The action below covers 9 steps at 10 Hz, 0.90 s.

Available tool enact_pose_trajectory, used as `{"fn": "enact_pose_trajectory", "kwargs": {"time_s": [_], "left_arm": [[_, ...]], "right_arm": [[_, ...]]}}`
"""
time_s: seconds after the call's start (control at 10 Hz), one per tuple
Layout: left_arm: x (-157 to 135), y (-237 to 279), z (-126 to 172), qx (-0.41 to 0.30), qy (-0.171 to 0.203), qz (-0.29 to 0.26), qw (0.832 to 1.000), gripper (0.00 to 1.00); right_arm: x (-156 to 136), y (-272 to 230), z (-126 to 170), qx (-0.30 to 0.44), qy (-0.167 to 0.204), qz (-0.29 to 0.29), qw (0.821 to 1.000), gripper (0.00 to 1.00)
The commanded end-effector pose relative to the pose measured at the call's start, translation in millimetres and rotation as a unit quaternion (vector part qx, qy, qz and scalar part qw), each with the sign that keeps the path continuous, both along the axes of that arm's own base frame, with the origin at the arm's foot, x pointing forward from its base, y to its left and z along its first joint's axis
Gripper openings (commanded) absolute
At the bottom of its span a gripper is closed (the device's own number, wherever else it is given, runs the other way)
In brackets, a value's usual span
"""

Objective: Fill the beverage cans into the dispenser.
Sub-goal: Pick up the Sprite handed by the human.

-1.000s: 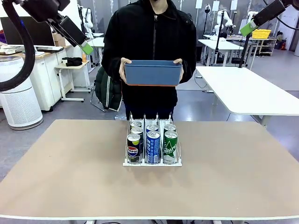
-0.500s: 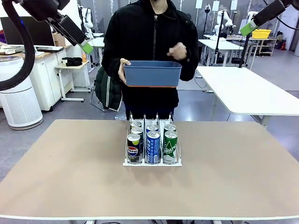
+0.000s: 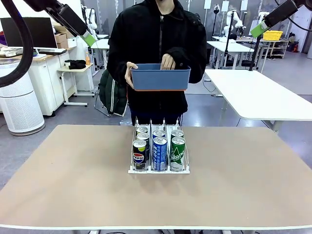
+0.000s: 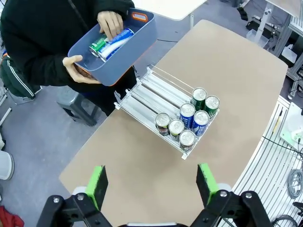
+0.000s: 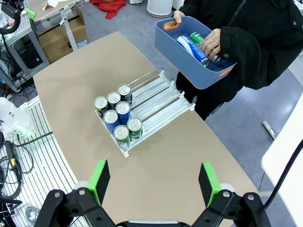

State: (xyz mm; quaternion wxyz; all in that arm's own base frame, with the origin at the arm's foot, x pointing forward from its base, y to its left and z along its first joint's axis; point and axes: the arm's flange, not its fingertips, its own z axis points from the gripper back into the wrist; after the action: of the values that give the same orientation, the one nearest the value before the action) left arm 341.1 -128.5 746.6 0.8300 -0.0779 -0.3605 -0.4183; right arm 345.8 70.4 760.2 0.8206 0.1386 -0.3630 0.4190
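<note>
bench (image 3: pixel 73 185), tan top, carries just the dispenser near its middle. person (image 3: pixel 156 44) in black stands at the far edge, holding a blue tub (image 3: pixel 160 79) at chest height, off the bench. holding hand (image 4: pixel 78 71) grips the tub's end; reaching hand (image 4: pixel 110 23) is down inside it, on a can.

dispenser (image 4: pixel 151 90): white wire rack with three lanes, low front lip toward the robot.

left claw (image 4: pixel 151 184) released, fingers wide apart, nothing between them, high above the bench on the robot's left. right claw (image 5: pixel 154 182) same: released, empty, high on the robot's right. both well apart from the cans.

loaded cans: seven upright, three in the pepsi lane, two in each of the others, packed at the front lip. front row is dark pepsi can (image 3: pixel 139 155), blue can (image 3: pixel 160 153), green can (image 3: pixel 178 153), two more behind the pepsi, one more behind each of the others. rear half of every lane is bare.

tub cans (image 5: pixel 191 47): at least two lying on their sides in the tub, one green, one blue.

progress, my read: partly filled, roughly half the lane length used. left to do: move the tub cans into the rack. neither claw looks engaged in a step right now.
</note>
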Motion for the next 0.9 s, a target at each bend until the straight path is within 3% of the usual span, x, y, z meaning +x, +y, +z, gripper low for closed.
{"fn": "enact_pose_trajectory", "kwargs": {"time_s": [0.0, 0.8], "left_arm": [[-3.9, -1.5, 0.6, 0.007, -0.012, 0.008, 1.000, 1.00], [-2.5, 0.5, 3.6, 0.004, -0.010, 0.001, 1.000, 1.00]], "right_arm": [[-0.1, 0.2, -1.4, -0.001, 0.000, 0.001, 1.000, 1.00], [-0.1, 0.2, -1.4, -0.001, 0.000, 0.001, 1.000, 1.00]]}}
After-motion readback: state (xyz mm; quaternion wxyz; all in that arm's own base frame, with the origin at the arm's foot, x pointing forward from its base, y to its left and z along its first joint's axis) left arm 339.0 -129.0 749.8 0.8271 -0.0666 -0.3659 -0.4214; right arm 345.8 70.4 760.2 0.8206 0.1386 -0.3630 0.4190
